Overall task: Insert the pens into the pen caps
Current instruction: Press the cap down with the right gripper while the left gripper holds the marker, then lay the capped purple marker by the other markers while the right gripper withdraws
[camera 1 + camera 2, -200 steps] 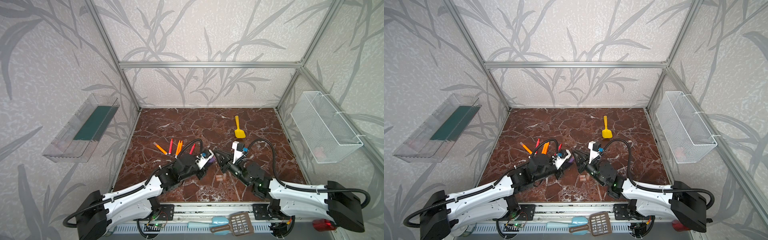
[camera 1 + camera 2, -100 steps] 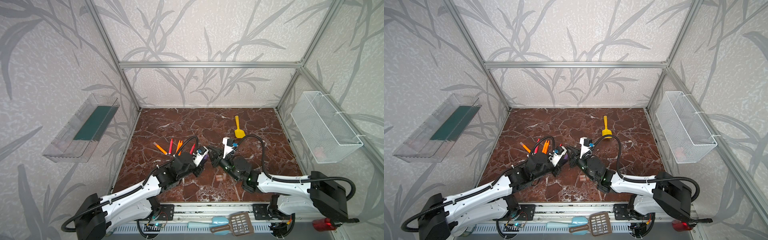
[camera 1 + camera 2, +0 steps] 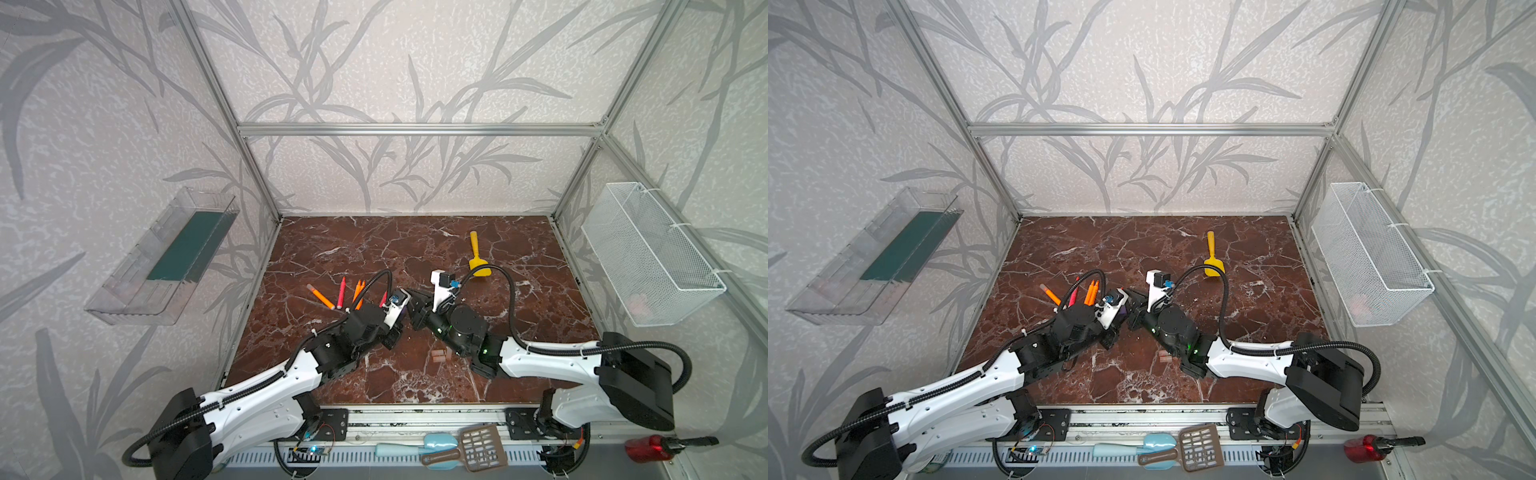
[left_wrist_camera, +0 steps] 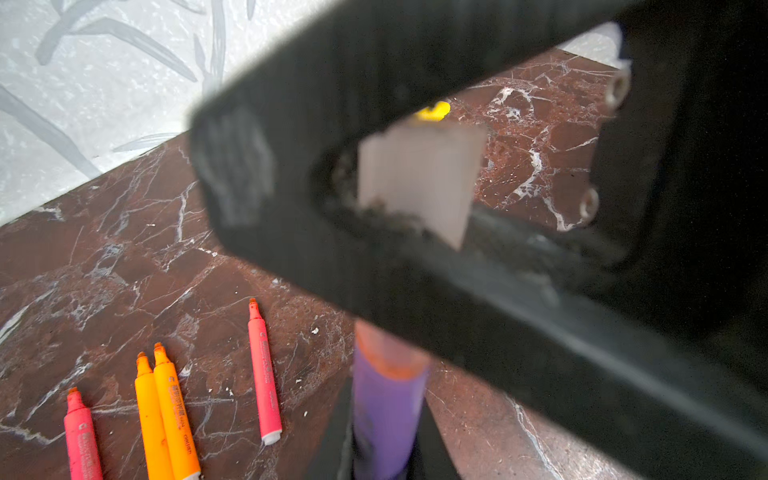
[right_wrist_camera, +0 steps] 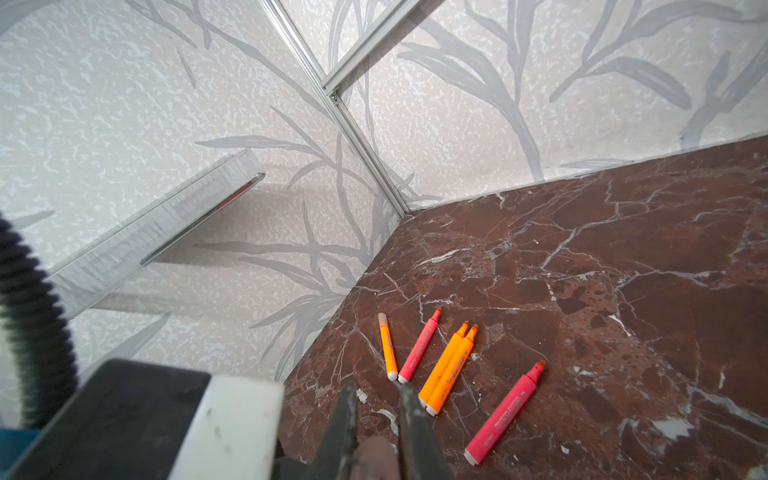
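- Right now my left gripper (image 4: 384, 451) is clamped on the purple pen (image 4: 388, 395). Its dark fingers (image 4: 332, 440) press either side of the barrel, and the tip points toward my other arm.
- My right gripper (image 5: 377, 392) is pinched tight on a pen cap (image 5: 374, 457). In the right wrist view, the pale pinkish cylinder sits wedged between the two blades.
- Both top views show the two grippers nose to nose over the table (image 3: 374, 249), so I judge this to be the mating push itself.
- In the left wrist view a pinkish-tan collar sits over the pen's tip, right where my right fingers cover it. I cannot tell how far it is seated.
- To do this well, I should keep pen and cap on one line and push straight along the barrel. A skewed cap would likely jam on the shoulder or slip in my grip.
- I should hold the pen side rigid and let the cap side do the travelling, slowly, until it stops.
- Five loose pens (image 5: 449, 370) lie close together on the table beyond my grippers. One orange pen (image 5: 387, 351) appears already capped.
- Spare caps (image 3: 438, 355) lie on the table beside my right arm.
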You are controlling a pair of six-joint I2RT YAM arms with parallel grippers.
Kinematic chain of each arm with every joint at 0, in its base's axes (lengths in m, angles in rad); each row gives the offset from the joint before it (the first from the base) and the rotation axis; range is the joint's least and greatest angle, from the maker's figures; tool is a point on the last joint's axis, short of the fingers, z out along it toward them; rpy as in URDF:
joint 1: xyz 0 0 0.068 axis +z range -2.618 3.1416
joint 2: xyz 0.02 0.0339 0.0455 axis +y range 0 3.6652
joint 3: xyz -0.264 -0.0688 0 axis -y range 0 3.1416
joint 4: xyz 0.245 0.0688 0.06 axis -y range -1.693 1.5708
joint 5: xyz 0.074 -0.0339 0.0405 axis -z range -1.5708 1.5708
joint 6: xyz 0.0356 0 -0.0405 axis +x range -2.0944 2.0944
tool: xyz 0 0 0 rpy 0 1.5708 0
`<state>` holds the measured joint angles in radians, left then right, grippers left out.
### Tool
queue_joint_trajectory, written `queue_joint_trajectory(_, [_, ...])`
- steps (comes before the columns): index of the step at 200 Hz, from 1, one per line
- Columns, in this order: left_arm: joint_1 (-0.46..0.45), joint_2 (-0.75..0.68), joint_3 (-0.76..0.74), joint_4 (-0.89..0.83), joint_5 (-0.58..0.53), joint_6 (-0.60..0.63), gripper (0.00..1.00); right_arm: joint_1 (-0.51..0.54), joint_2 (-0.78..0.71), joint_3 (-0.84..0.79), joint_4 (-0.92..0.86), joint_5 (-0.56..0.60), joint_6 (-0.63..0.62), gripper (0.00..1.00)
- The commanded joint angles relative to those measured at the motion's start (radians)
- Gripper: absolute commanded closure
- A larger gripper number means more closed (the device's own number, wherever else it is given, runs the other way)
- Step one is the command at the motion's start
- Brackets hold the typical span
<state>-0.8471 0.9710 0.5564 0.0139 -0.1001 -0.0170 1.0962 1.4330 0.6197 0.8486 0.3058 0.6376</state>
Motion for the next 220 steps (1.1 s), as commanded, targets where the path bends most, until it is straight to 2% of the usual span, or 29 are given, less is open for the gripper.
queue_joint_trajectory(1, [0.075,-0.059,0.151,0.548,-0.180,-0.083,1.00,0.121,0.075,-0.145,-0.255,-0.295,0.028,1.00])
queue_joint_trajectory(37, [0.164,-0.082,0.133,0.526,-0.091,-0.209,1.00,0.123,0.053,-0.225,-0.118,-0.293,0.006,1.00])
queue_joint_trajectory(43, [0.166,-0.088,0.127,0.525,-0.095,-0.209,1.00,0.123,0.053,-0.240,-0.064,-0.291,0.006,1.00])
queue_joint_trajectory(56, [0.167,-0.099,0.110,0.538,-0.068,-0.205,1.00,0.123,0.051,-0.243,-0.063,-0.284,0.005,1.00])
queue_joint_trajectory(114, [0.196,-0.124,0.105,0.525,0.142,-0.232,1.00,0.122,0.088,-0.265,0.070,-0.339,-0.056,1.00])
queue_joint_trajectory(134, [0.203,-0.138,0.102,0.510,0.135,-0.222,1.00,0.122,0.084,-0.281,0.100,-0.357,-0.069,1.00])
queue_joint_trajectory(169, [0.203,-0.123,0.077,0.523,0.135,-0.184,1.00,0.123,0.049,-0.239,-0.001,-0.267,-0.030,1.00])
queue_joint_trajectory(211, [0.202,-0.062,0.001,0.539,0.154,-0.179,1.00,0.092,-0.052,-0.076,-0.370,-0.143,-0.012,1.00])
queue_joint_trajectory(220, [0.201,-0.045,-0.026,0.553,0.157,-0.187,1.00,0.075,-0.068,-0.048,-0.416,-0.125,-0.010,0.96])
